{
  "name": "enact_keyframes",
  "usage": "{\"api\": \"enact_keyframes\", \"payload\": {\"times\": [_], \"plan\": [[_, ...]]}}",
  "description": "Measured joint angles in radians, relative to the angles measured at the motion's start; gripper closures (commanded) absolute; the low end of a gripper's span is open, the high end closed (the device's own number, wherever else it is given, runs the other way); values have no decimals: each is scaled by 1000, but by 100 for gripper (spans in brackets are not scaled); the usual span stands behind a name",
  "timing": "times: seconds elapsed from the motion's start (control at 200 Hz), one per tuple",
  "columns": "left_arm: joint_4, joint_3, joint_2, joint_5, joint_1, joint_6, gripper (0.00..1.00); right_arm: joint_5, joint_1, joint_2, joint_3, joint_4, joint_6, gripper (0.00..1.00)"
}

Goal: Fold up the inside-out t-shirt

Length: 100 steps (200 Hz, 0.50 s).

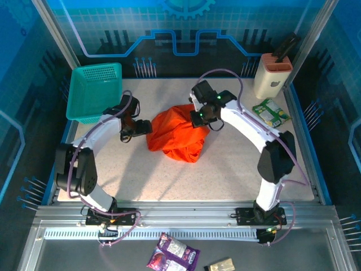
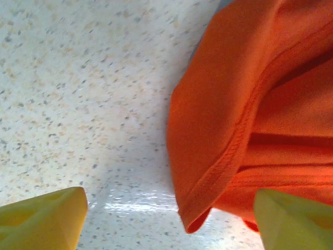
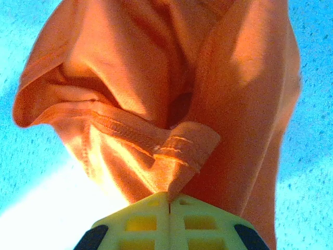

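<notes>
Locate the t-shirt bunched at the middle of the worktop. The right pincer is clamped on a hem fold. The left pincer stands wide, with the hem edge just beside it, toward the right arm.

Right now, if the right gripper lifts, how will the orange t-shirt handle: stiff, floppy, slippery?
Probably floppy: the t-shirt lies bunched in soft folds, so it should drape from the pinch. Likely light: the fabric looks thin, with light glowing through it by the right gripper. Could slip: those jaws are shut on only a small hemmed fold.
</notes>
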Motion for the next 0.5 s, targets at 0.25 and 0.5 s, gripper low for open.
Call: {"api": "enact_keyframes", "payload": {"times": [0.25,0.5], "plan": [[39,50,-54,111,-57,-54,24,-40,64,-113,-383,70,69,73],[15,329,140,46,-360,-55,22,-61,-43,-190,-494,137,173,48]]}}
